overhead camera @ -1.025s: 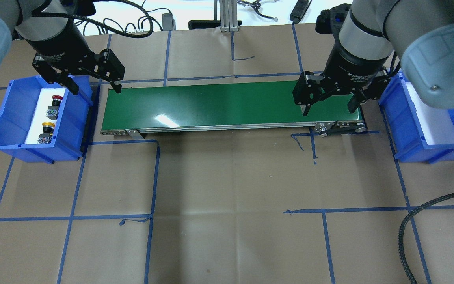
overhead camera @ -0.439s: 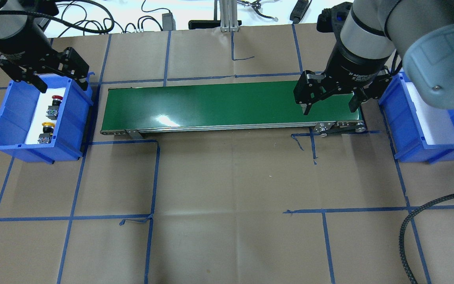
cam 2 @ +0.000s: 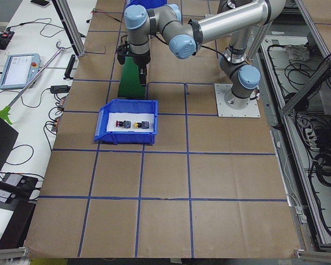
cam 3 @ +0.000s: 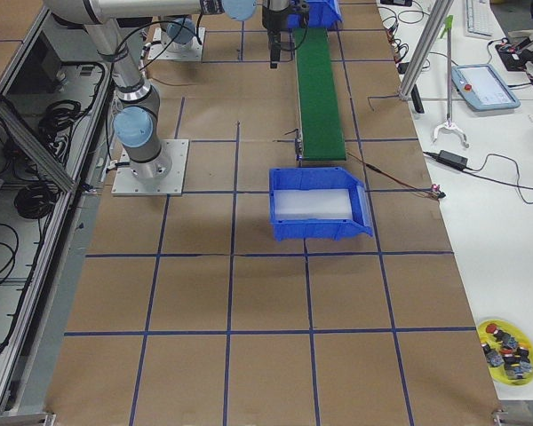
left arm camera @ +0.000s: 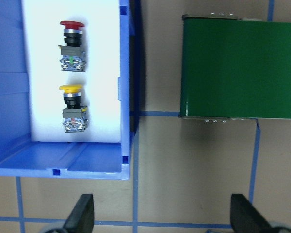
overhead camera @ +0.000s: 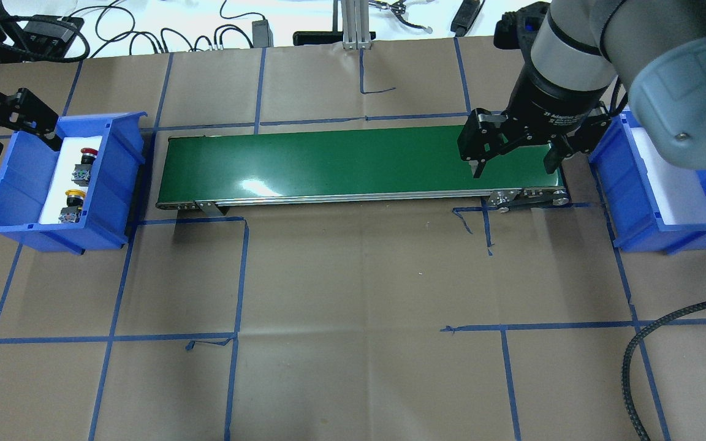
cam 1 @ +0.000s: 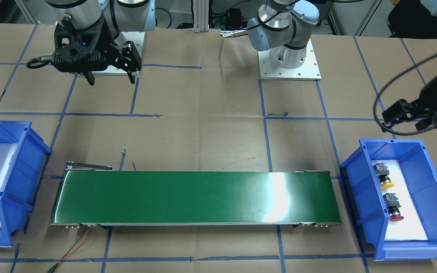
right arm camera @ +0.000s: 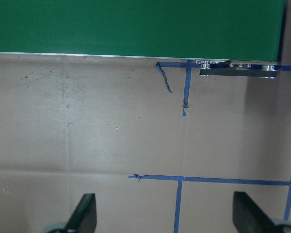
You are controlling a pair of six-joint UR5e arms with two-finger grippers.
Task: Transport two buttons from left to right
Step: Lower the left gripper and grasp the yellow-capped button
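The red-capped button (overhead camera: 87,154) and the yellow-capped button (overhead camera: 74,197) lie on white padding in the left blue bin (overhead camera: 114,208). Both also show in the left wrist view: red (left arm camera: 72,25) and yellow (left arm camera: 70,89). My left gripper (overhead camera: 20,141) is open and empty, high over the bin's near right corner, apart from both buttons. My right gripper (overhead camera: 515,165) is open and empty above the bare table in front of the right part of the green conveyor belt (overhead camera: 341,162). The right blue bin (overhead camera: 635,190) holds only white padding.
The conveyor runs between the two bins. A thick black cable (overhead camera: 665,327) hangs in the air at the front right. Cables and tools lie beyond the table's far edge. A yellow dish (cam 3: 511,348) with spare parts sits on a side bench.
My left gripper has moved left, from in front of the conveyor's left end to the left bin's near right corner. The right gripper has barely moved. The buttons have not moved.
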